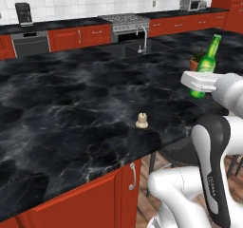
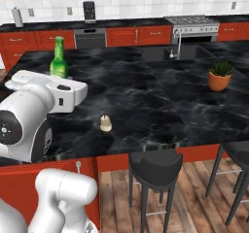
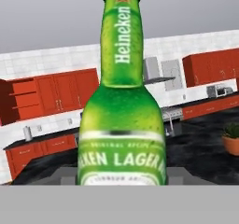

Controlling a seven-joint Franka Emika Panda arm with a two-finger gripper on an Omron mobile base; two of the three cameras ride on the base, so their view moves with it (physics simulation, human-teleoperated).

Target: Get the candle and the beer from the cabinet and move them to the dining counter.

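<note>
Carrying the beer (image 1: 207, 63), clamped in the gripper (image 3: 122, 183), at right of frame above the dining counter (image 1: 71, 103); candle (image 1: 141, 121) already placed, next set bottle down upright.

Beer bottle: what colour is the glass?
Green; the beer shows best in the hand view.

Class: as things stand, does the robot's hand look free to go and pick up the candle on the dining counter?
Probably not yet. The hand is shut on the beer, so it is occupied. The candle stands alone on the dining counter, nothing around it; once the bottle is set down, the way looks free.
</note>
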